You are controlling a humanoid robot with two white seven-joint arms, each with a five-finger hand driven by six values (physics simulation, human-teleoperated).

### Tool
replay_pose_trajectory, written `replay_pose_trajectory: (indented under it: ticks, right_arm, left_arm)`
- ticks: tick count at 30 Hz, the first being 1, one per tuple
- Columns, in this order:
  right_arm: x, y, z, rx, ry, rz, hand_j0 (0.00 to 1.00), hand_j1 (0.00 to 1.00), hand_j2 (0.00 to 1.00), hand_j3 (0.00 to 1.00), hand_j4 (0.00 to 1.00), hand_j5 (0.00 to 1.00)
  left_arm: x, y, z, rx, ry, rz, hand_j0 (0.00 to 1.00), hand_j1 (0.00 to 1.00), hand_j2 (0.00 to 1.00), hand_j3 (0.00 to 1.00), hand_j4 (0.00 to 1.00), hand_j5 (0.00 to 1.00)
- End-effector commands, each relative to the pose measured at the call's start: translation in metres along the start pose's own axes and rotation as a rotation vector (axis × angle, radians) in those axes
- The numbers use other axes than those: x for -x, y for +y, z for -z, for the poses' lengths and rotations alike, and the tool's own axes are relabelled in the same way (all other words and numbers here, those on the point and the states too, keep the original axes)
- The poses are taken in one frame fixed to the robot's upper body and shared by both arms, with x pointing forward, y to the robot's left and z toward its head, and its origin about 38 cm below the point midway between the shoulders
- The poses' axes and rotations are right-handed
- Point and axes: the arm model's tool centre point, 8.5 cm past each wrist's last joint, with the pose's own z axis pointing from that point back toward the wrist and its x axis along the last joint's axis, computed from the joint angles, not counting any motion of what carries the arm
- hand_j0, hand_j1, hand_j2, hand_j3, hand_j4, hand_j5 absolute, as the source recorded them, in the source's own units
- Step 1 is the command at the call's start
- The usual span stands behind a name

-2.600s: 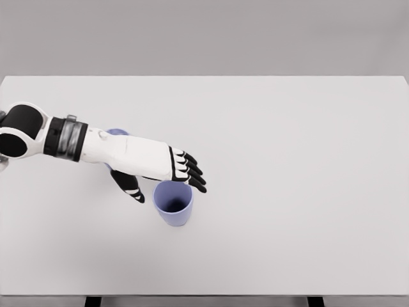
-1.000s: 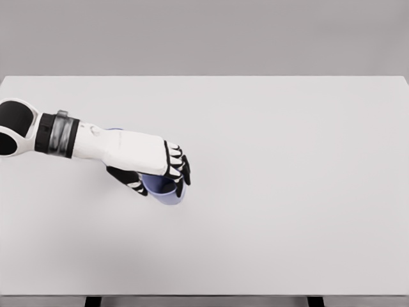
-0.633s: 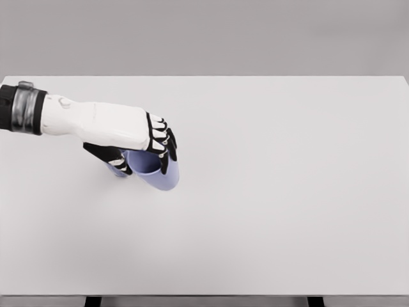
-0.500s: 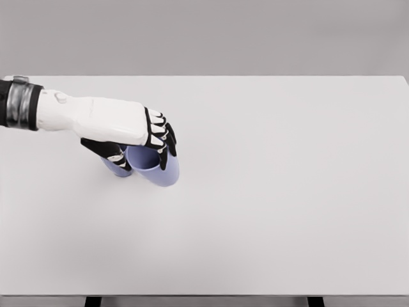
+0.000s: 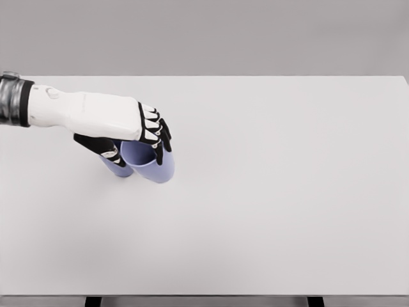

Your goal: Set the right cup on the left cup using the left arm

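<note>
— Toward the table's (image 5: pixel 268 192) left side, what is listed?

— Item one: left hand (image 5: pixel 121 128), white with black fingers (image 5: pixel 160 137), its arm entering from the left edge. The fingers are curled over the rim of a cup, thumb on the near side, so the hand is clamped on it.

— Which cup?

— Item two: right cup (image 5: pixel 153 165), pale purple-blue, tilted, mouth facing up and toward the hand. It looks held off the tabletop, though I cannot say for certain; its base points down and to the right.

— And the other?

— Item three: left cup (image 5: pixel 119 167), same colour, mostly hidden under the thumb and palm. Only a strip of its wall shows, just beside the right cup on that cup's left. Touching or apart, I cannot tell.

— Is one set on the other?

— No. They sit side by side, the held one not yet over the other's mouth.

— Anything further?

— Item four: table, white, plain, running the full width of the view, with two dark legs at the bottom edge. Grey wall behind. The right arm does not show.
</note>
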Motion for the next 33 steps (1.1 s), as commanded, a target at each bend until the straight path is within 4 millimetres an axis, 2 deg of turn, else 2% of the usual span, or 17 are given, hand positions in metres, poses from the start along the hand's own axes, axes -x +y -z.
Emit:
replay_pose_trajectory:
  ticks: [1, 6, 17, 24, 30, 33]
  right_arm:
    - [0.000, 0.000, 0.000, -0.001, 0.000, -0.001, 1.00, 1.00, 1.00, 1.00, 1.00, 1.00]
    - [0.000, 0.000, 0.000, -0.001, 0.000, -0.001, 1.00, 1.00, 1.00, 1.00, 1.00, 1.00]
    - [0.000, 0.000, 0.000, -0.001, 0.000, -0.001, 1.00, 1.00, 1.00, 1.00, 1.00, 1.00]
    - [0.000, 0.000, 0.000, -0.001, 0.000, -0.001, 1.00, 1.00, 1.00, 1.00, 1.00, 1.00]
    - [0.000, 0.000, 0.000, -0.001, 0.000, -0.001, 1.00, 1.00, 1.00, 1.00, 1.00, 1.00]
    - [0.000, 0.000, 0.000, -0.001, 0.000, -0.001, 1.00, 1.00, 1.00, 1.00, 1.00, 1.00]
  left_arm:
    - [0.000, 0.000, -0.003, -0.004, 0.007, -0.007, 0.62, 0.62, 0.62, 0.62, 0.62, 0.62]
    - [0.001, 0.003, -0.009, -0.006, 0.022, 0.000, 0.61, 0.61, 0.61, 0.61, 0.61, 0.61]
    - [0.004, 0.020, -0.041, -0.030, 0.097, 0.015, 0.60, 0.60, 0.60, 0.60, 0.60, 0.60]
    - [0.020, 0.031, -0.059, -0.053, 0.169, 0.005, 0.60, 0.60, 0.60, 0.60, 0.60, 0.60]
    - [0.041, 0.029, -0.078, -0.084, 0.239, -0.047, 0.60, 0.60, 0.60, 0.60, 0.60, 0.60]
    - [0.050, 0.021, -0.085, -0.074, 0.275, -0.074, 0.60, 0.60, 0.60, 0.60, 0.60, 0.60]
